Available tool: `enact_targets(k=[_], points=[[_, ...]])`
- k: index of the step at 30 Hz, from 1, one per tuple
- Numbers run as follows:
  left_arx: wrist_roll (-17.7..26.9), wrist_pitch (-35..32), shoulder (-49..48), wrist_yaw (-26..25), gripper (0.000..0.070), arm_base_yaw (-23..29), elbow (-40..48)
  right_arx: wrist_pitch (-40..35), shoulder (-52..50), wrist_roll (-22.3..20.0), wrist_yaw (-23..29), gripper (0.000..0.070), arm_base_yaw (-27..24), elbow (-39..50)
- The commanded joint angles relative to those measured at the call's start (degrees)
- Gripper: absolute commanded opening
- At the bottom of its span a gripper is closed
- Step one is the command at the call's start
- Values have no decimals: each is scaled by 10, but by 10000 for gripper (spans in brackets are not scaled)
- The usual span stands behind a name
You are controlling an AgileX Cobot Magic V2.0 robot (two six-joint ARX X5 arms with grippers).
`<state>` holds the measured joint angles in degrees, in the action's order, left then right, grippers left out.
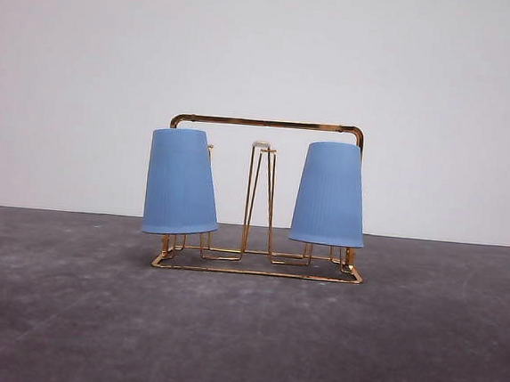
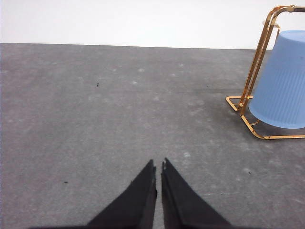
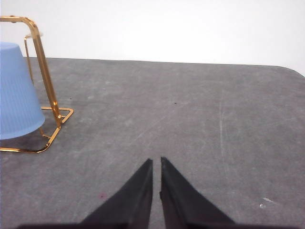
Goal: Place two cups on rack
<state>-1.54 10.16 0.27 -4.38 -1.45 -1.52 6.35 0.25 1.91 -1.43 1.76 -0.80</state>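
Observation:
Two light blue ribbed cups hang upside down on the gold wire rack (image 1: 270, 123) in the front view: one cup (image 1: 181, 183) at its left end, tilted a little, the other cup (image 1: 330, 194) at its right end. Between them a bare peg (image 1: 259, 196) stands upright. In the left wrist view my left gripper (image 2: 158, 164) is shut over bare table, well apart from the rack (image 2: 257, 62) and its cup (image 2: 282, 81). My right gripper (image 3: 156, 162) is likewise shut with nothing in it, away from the rack (image 3: 42, 57) and cup (image 3: 16, 95).
The rack stands on a dark grey table (image 1: 242, 333) in front of a plain white wall (image 1: 267, 49). In the right wrist view the table's rounded far corner (image 3: 290, 70) shows.

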Motion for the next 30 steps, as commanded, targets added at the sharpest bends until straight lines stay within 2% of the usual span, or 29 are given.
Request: enact_targets(k=[1, 30], points=[[-3, 3, 0, 1, 0, 0, 8, -8, 0, 5, 0, 28, 0, 1], [-3, 3, 0, 1, 0, 0, 8, -8, 0, 5, 0, 28, 0, 1]])
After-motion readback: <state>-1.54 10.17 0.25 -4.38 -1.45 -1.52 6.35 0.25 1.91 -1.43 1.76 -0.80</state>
